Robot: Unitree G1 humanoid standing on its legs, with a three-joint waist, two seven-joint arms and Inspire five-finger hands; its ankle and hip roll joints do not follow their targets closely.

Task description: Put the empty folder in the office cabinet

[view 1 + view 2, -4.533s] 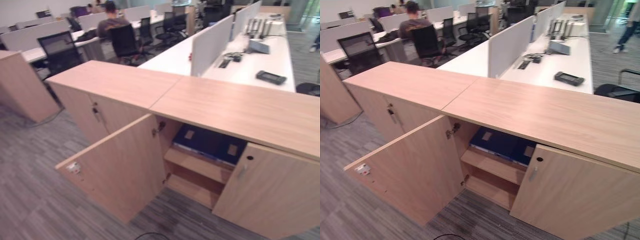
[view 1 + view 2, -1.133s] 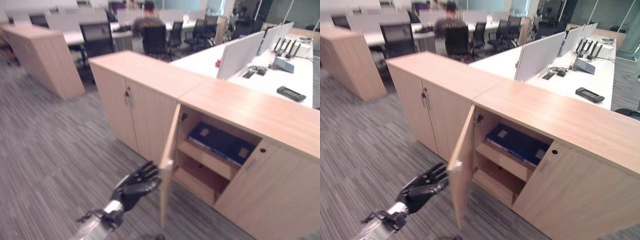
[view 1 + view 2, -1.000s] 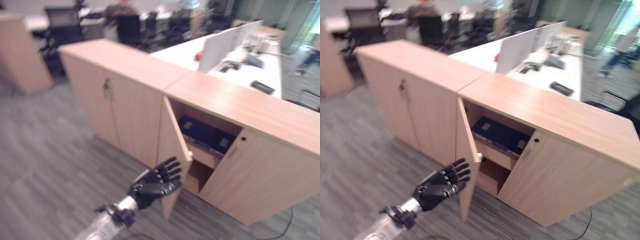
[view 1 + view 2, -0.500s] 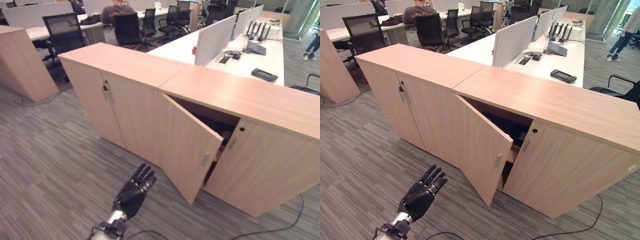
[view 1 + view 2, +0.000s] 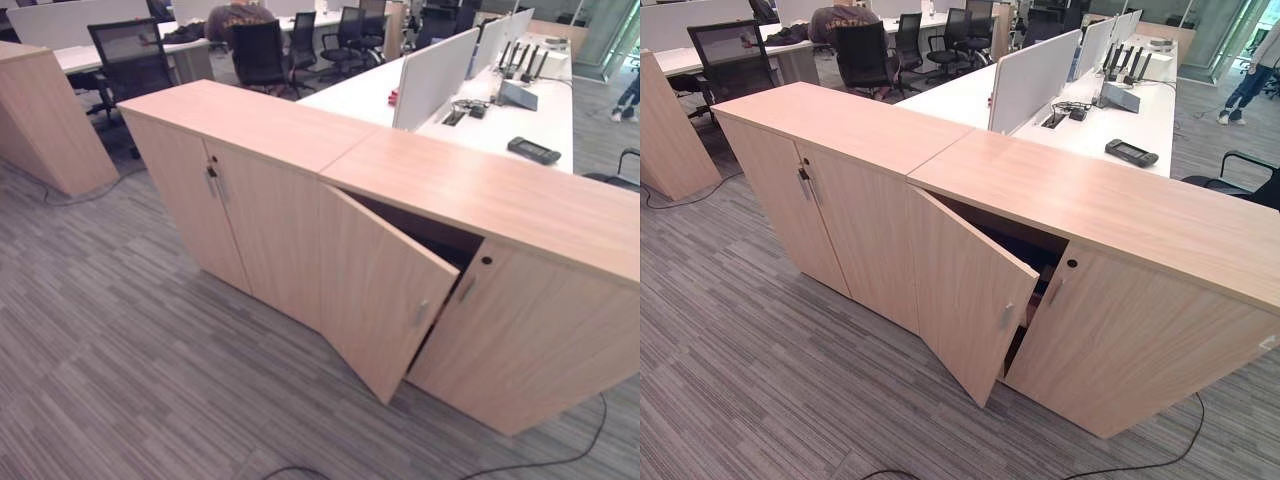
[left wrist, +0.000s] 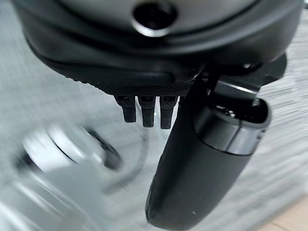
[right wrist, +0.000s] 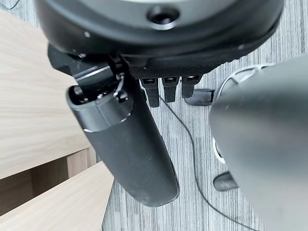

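Office cabinet [image 5: 1120,215] door [image 5: 965,295] hanging partly ajar, swung out toward carpet [image 5: 750,370]. Interior dark through gap; folder not discernible, can't tell where it's sitting. Left hand [image 6: 159,103] hanging over carpet, fingers straight, holding nothing. Right hand [image 7: 154,91] hanging beside cabinet front, fingers straight, holding nothing. No readable labels or writing. Desk [image 5: 1080,110] behind cabinet carrying dark device [image 5: 1131,152].

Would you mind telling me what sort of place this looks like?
Most likely an open-plan office: low wooden cabinets, long white desks with divider screens, and black swivel chairs.
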